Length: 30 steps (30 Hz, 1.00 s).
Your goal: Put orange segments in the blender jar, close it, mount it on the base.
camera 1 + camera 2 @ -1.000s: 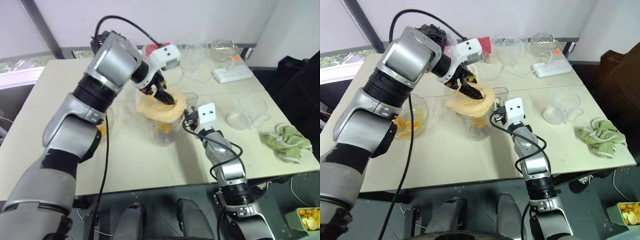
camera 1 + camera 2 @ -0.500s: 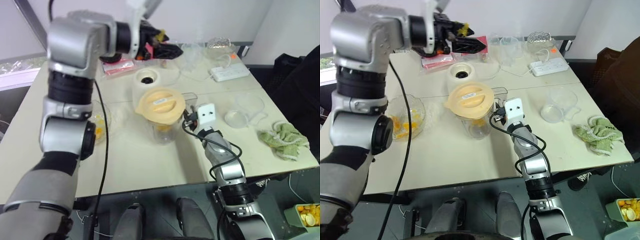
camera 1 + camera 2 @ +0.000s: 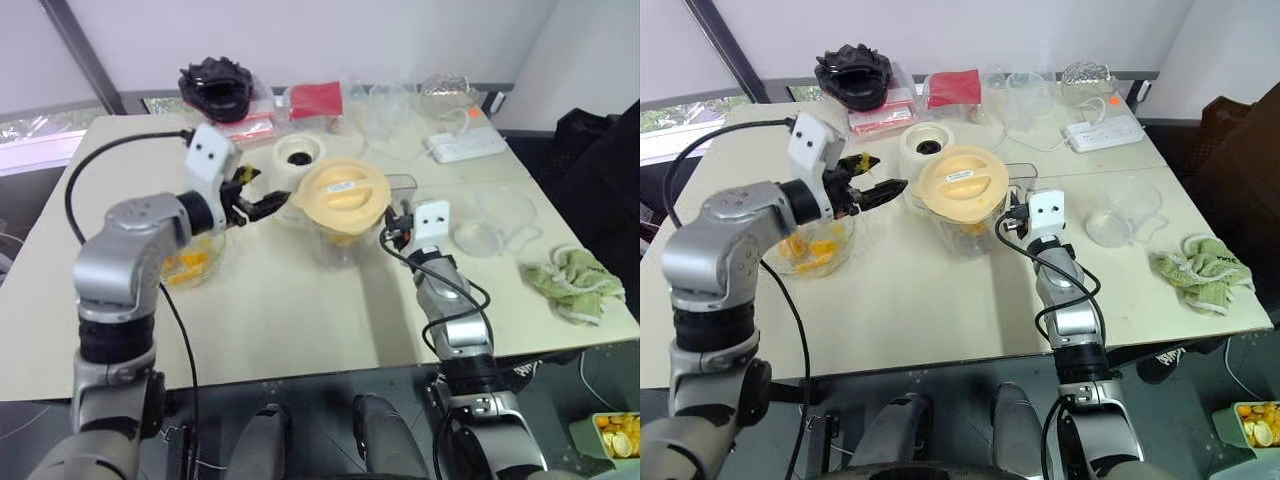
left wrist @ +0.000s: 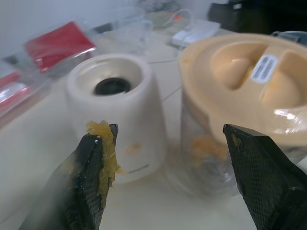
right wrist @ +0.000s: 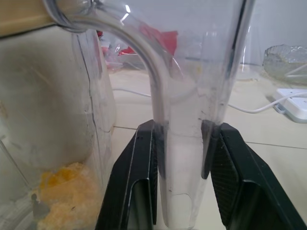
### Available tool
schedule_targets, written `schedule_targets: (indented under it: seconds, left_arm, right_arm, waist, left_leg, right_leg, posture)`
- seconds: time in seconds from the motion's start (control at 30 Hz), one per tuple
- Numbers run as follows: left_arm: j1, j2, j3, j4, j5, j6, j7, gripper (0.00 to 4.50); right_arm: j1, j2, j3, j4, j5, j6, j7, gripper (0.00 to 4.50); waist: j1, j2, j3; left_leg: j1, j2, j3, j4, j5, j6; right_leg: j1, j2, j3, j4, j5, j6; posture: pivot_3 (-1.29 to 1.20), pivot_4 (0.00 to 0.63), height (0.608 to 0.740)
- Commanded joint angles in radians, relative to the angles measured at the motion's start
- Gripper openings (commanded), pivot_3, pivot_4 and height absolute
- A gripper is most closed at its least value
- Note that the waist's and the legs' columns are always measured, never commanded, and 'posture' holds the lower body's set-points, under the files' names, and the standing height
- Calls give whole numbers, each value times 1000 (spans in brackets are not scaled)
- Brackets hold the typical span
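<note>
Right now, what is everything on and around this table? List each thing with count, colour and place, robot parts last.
blender jar: one, clear, table centre, orange segments at its bottom
lid: one, pale yellow, on the jar
base: one, cream-white with black socket, behind the jar
glass bowl: one, clear, holding orange pieces, left of the jar
plastic cups: clear, one right of the jar, more at the far edge
power strip: one, white, far right
cloth: one, green, right edge
red packets: two, far edge
black object: one, far left corner
left gripper: open, orange pulp on a finger, beside the lid
right gripper: shut on the jar's handle
</note>
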Motion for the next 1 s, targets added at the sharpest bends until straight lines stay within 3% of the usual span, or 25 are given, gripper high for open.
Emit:
schedule_targets:
  seconds: [0.03, 0.2, 0.33, 0.63, 0.8, 1.0]
  left_arm:
    - [78, -5, 10, -61, -14, -50, 41, 3643]
    - [233, 22, -46, -101, 3, -137, 45, 3643]
    - [370, 42, -101, -139, 18, -256, 26, 3643]
    - [456, -97, -74, -122, -12, -447, 120, 3643]
    - [474, -153, -99, -126, 17, -528, 176, 3643]
    - [500, -169, -138, -140, 38, -553, 216, 3643]
  right_arm:
    - [-55, 4, -23, -1, 23, -24, 0, 1157]
    - [-120, -16, -40, -19, 23, 45, -12, 1157]
    - [-208, -51, -61, -99, 30, 203, -27, 1157]
    - [-472, -154, -90, -213, 42, 552, -20, 1157]
    - [-708, -216, -93, -101, 39, 681, -18, 1157]
    - [-916, -190, -115, 106, 57, 646, -34, 1157]
  waist:
    - [1, 0, 0]
    - [6, 0, 0]
    - [9, 1, 0]
    - [12, 1, 1]
    - [9, 2, 1]
    - [10, 2, 1]
  left_leg:
    - [0, 0, 0, 0, 0, 0]
    - [0, 0, 0, 0, 0, 0]
    - [-1, 0, 1, 0, 0, 0]
    - [-3, 0, 0, 0, 0, 0]
    - [-6, 0, 1, 0, 0, 0]
    - [-7, 1, 1, -1, 0, 0]
  right_leg:
    - [0, 0, 0, 0, 0, 0]
    - [0, 0, 0, 0, 0, 0]
    - [0, 0, 0, 0, 0, -1]
    - [-1, 0, -1, -3, 0, -1]
    - [-4, 0, -1, -6, 1, -2]
    - [-4, 0, -1, -7, 2, -2]
  posture:
    - [0, 150, 740]
    - [0, 150, 740]
    - [0, 150, 740]
    - [0, 150, 740]
    - [0, 150, 740]
    - [0, 150, 740]
